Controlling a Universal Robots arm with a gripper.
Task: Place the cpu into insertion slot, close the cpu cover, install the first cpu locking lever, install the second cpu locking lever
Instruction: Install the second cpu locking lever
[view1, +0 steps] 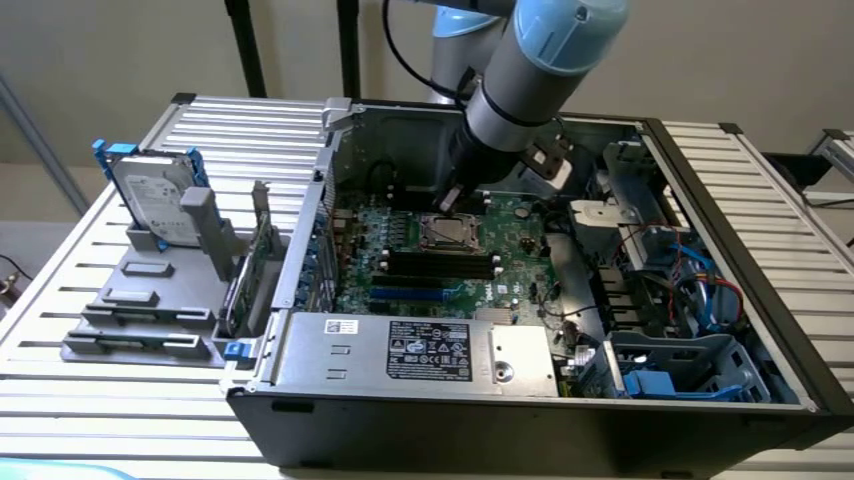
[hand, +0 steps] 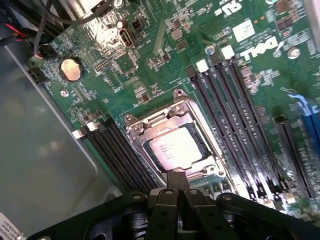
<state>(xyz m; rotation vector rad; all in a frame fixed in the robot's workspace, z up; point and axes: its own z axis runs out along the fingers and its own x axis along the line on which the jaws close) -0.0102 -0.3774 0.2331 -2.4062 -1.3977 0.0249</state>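
Centrally on the green circuit board (hand: 150, 75), 1 cpu (hand: 175, 149) sat in 1 insertion slot (hand: 197, 142), framed by 1 cpu cover (hand: 150, 122) lying flat over it. 1 gripper (hand: 176, 181) stood at the cover's edge, fingers pressed together, holding nothing. Beside the slot ran 4 black memory strips (hand: 235, 120). Locking levers were hard to distinguish.

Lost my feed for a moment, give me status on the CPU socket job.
Tool shut, empty, at the edge of the silvery square cpu cover. Cover down over the pale silvery square cpu seated in its slot. Nothing in the way.
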